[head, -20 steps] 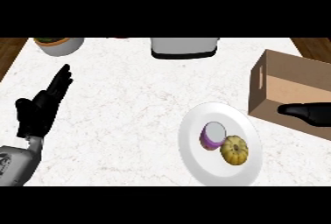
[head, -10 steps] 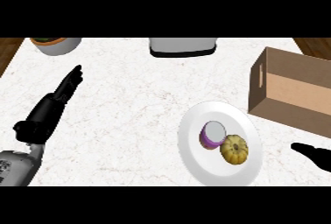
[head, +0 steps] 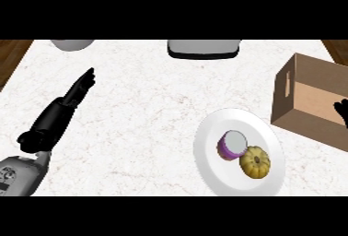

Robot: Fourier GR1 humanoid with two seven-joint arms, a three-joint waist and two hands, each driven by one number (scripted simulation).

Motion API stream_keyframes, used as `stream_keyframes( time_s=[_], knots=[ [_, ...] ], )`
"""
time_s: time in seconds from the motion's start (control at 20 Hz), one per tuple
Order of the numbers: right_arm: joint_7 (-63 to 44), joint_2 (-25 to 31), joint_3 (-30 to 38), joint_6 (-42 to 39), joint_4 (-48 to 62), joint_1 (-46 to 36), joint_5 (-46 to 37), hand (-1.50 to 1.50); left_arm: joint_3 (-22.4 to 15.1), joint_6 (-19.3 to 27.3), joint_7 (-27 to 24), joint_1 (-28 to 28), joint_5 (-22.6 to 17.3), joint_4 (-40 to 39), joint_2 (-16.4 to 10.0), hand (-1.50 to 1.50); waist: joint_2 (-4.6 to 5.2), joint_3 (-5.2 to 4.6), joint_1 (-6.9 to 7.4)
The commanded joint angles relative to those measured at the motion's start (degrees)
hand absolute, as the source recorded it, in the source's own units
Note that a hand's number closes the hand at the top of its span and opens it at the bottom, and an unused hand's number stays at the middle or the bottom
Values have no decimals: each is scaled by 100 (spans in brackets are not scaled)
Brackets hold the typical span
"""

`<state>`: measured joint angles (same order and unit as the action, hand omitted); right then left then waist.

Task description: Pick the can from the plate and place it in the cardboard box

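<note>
A purple can [head: 232, 144] with a pale top is seen on the white plate [head: 258, 131], in the plate's upper half and well apart from both hands. A round, ribbed yellow fruit [head: 255, 162] is set at 4 o'clock from the can, and the two appear to touch. The plate is found at 4 o'clock on the marbled counter [head: 149, 115]. The cardboard box [head: 306, 92] is placed at 2 o'clock from the plate, near its rim, with a slot cut in its left wall.

Only a small black part of the right hand [head: 342, 109] is shown at the view's right edge, over the box. Whether it is open or closed cannot be told. The left hand [head: 58, 114] is held at 9 o'clock, its fingers [head: 81, 85] straight and together, pointed towards 1 o'clock, with nothing held.

A grey bowl [head: 71, 44] is seen at 11 o'clock and a grey appliance [head: 204, 48] at 12 o'clock, both at the counter's far edge.
</note>
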<state>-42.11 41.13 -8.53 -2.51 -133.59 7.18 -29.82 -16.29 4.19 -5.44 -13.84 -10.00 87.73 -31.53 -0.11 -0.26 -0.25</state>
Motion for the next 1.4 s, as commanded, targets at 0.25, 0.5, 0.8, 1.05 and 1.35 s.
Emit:
stream_keyframes(
  time_s=[0.25, 0.5, 0.8, 1.05, 1.35],
  knots=[
    [-2707, -180, -1710, -1930, 46, -1810, 0, -150, 9, -222, -114, -137, 74, -109, 94, 0, 38, -8, 265],
    [-3540, -546, -2267, -2268, 313, -2100, 67, -150, -51, -95, 51, -272, 230, -60, 189, 0, 7, -15, 193],
    [-4092, -1471, -2682, -2245, 1112, -2734, -42, -150, -11, -95, -38, -243, 231, -153, 346, 0, 7, -9, 164],
    [-4255, -2041, -2690, -2352, 1704, -3021, -67, -150, 177, -262, 118, -216, 105, -127, 190, 0, -1, 2, 104],
    [-3992, -2404, -2728, -2234, 2720, -3229, -770, -150, 109, -128, 41, -158, 285, -181, 384, 0, 4, 12, 93]
  ],
)
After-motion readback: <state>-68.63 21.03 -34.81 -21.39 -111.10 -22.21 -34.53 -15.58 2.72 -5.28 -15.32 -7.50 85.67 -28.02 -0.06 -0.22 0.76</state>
